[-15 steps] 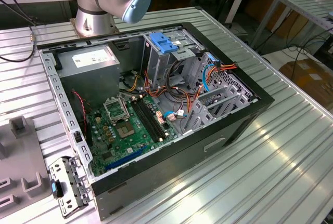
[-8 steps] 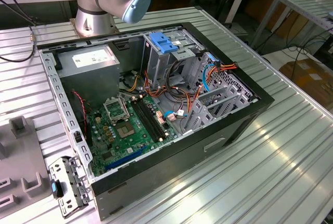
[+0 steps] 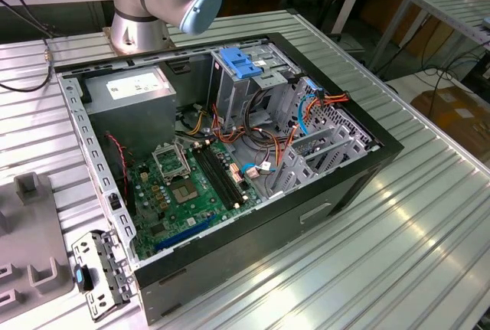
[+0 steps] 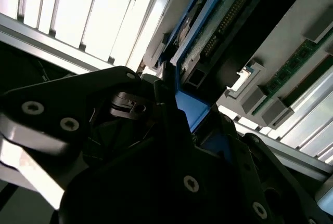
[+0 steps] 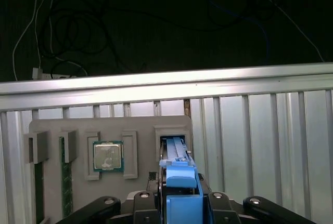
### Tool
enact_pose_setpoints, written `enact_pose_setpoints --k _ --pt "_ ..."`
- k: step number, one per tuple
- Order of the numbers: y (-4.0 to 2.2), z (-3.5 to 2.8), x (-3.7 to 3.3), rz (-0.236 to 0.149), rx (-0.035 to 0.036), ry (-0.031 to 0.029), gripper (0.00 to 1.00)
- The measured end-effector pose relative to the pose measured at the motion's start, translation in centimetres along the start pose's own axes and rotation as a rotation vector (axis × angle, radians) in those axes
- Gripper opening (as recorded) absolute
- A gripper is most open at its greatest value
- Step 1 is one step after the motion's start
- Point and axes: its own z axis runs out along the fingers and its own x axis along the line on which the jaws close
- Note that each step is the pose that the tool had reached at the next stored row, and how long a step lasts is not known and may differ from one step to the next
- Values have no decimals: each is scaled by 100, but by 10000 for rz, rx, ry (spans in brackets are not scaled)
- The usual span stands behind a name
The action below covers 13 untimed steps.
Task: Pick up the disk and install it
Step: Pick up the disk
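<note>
Gripper: I see the gripper (image 5: 181, 199) clamped on the disk (image 5: 182, 174), tight against both sides of its blue rail.
Disk: on edge in the end slot of the grey tray (image 5: 52, 130), beside the processor (image 5: 108, 156).
Tray: by the table (image 5: 250, 130) edge, at the exterior view's left.
Case: open computer case (image 3: 306, 215) mid-table, blue bracket (image 3: 241, 63) inside, close beside the tray.

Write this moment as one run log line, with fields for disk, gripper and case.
disk: standing in grey tray slot | gripper: shut on it | computer case: open
</note>
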Motion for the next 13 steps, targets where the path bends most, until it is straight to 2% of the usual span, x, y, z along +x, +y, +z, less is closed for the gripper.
enact_pose_setpoints --k 7,8,9,13 --pt "0 1 0 -11 0 0 37" --pt "0 1 0 -56 -2 1 37" --pt "0 3 0 -363 -13 5 37" --pt "0 2 0 -564 -24 10 37"
